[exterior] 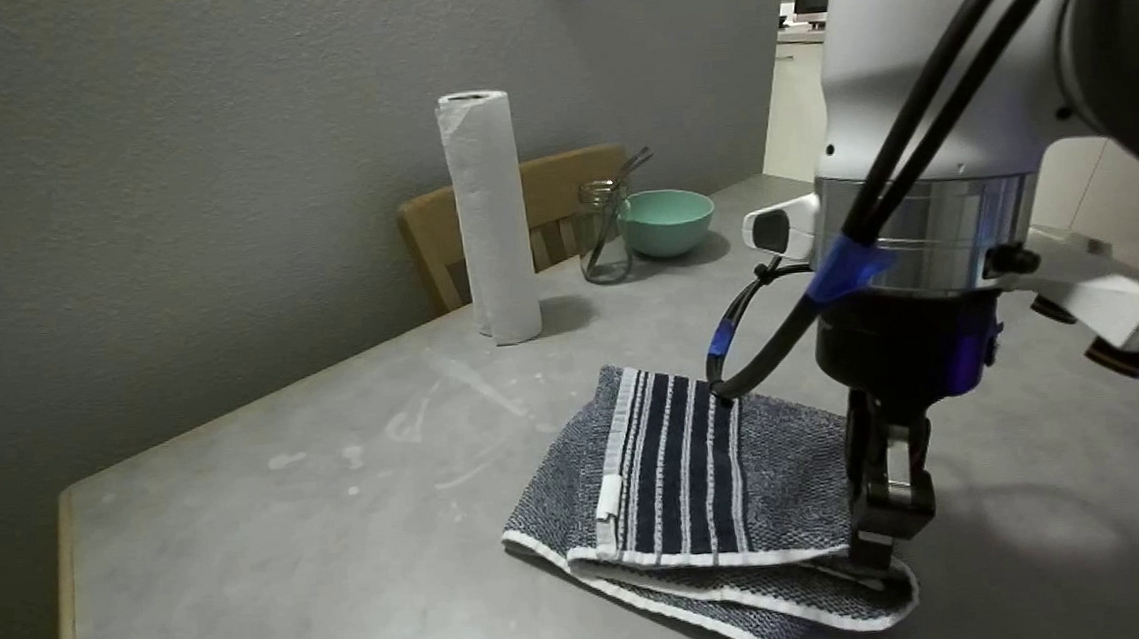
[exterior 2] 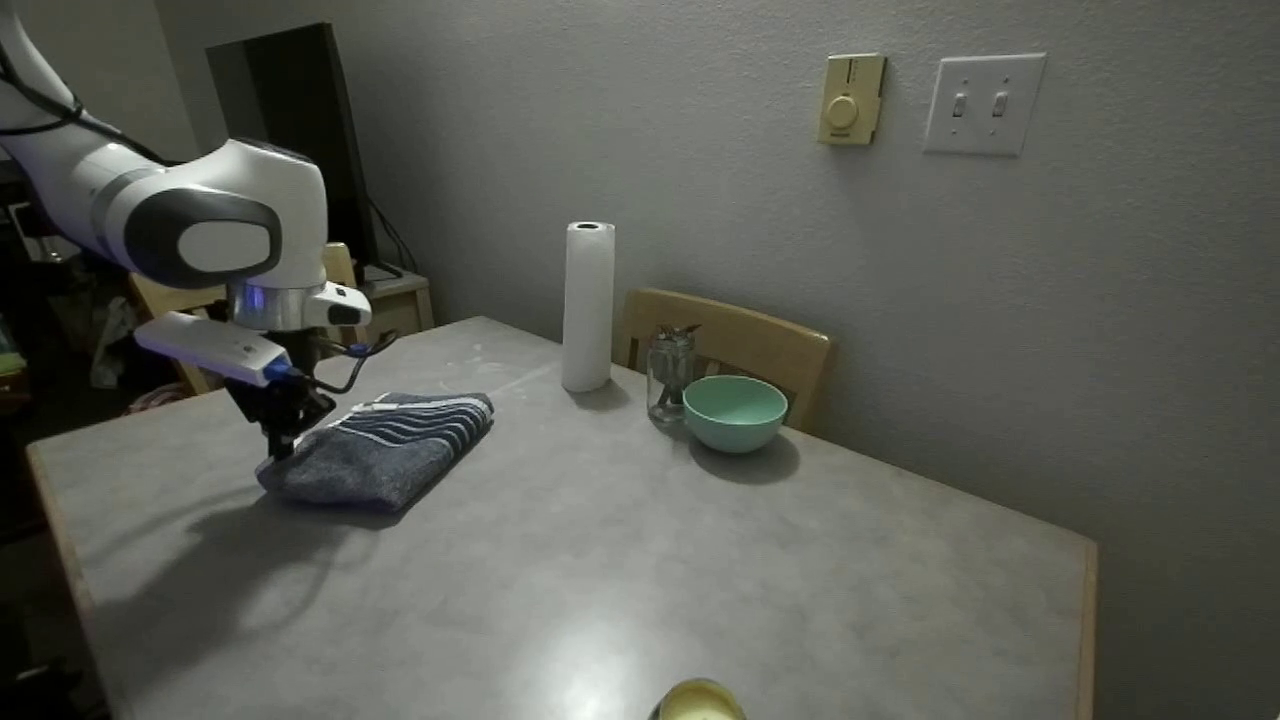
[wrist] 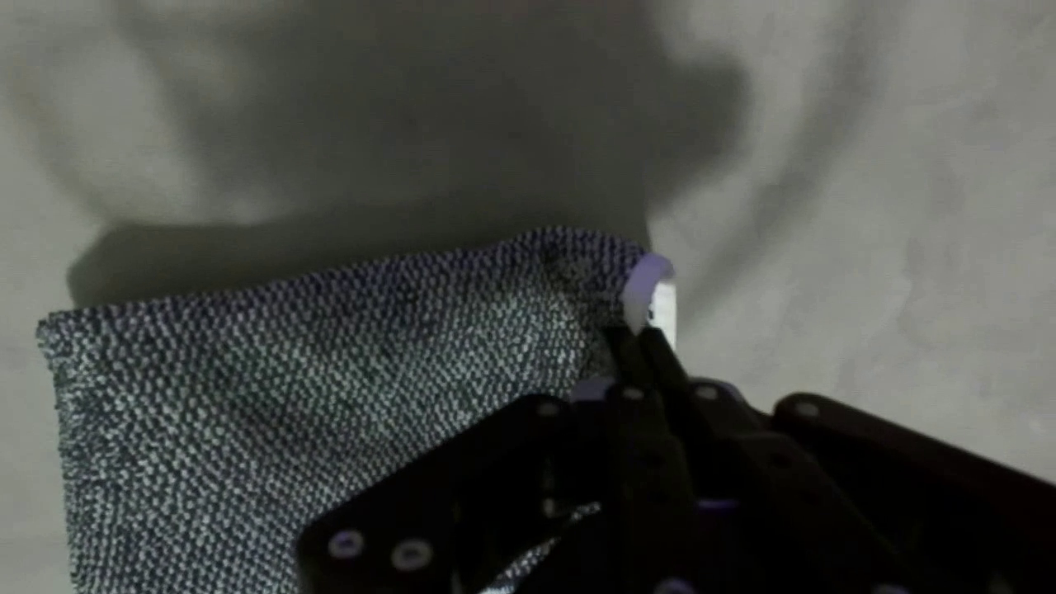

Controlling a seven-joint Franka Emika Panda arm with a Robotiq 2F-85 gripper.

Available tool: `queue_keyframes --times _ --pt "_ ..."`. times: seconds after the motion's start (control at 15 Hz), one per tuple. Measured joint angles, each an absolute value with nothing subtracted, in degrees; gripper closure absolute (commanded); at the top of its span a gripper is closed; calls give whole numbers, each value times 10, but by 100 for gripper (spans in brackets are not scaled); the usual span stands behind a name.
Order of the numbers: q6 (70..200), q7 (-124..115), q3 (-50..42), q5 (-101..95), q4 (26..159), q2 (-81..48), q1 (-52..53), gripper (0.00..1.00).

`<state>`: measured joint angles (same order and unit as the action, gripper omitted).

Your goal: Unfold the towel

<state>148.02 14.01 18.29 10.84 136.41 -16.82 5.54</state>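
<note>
The grey towel (exterior: pixel 799 454) lies folded in layers on the table, its white-striped end on top and white edges along the near side. In both exterior views my gripper (exterior: pixel 871 551) points down at one corner of it. The wrist view shows the fingertips of the gripper (wrist: pixel 637 334) pressed together, with the white edge (wrist: pixel 646 280) of the towel's top layer right by them. That edge curls up just ahead of the tips. Grey terry (wrist: pixel 289 412) spreads to the left of the fingers, and the black gripper body covers part of it.
A white paper roll (exterior: pixel 492 220) stands upright at the wall side. Close by are a glass jar (exterior: pixel 605 247) with utensils and a mint bowl (exterior 2: pixel 735 415). Wooden chair backs (exterior 2: pixel 770 330) rise behind the table (exterior 2: pixel 750 580). A yellowish round object (exterior 2: pixel 700 702) shows at the bottom of an exterior view.
</note>
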Motion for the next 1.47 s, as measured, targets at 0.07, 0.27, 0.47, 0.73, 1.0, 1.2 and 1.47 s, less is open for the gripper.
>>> queue_keyframes --times 0.07,0.27,0.47,0.73,1.0,1.2,1.47 --pt "1478 140 183 108 1364 -169 57 59" --pt "1472 133 180 105 1364 -170 62 38" --pt "1470 117 175 98 1364 -170 74 16" --pt "1476 48 156 39 1365 -179 109 0" --pt "1488 -85 109 -94 1363 -209 182 0" --pt "1489 -177 71 -183 1355 -234 239 0" --pt "1483 -267 32 -273 1340 -243 299 0"
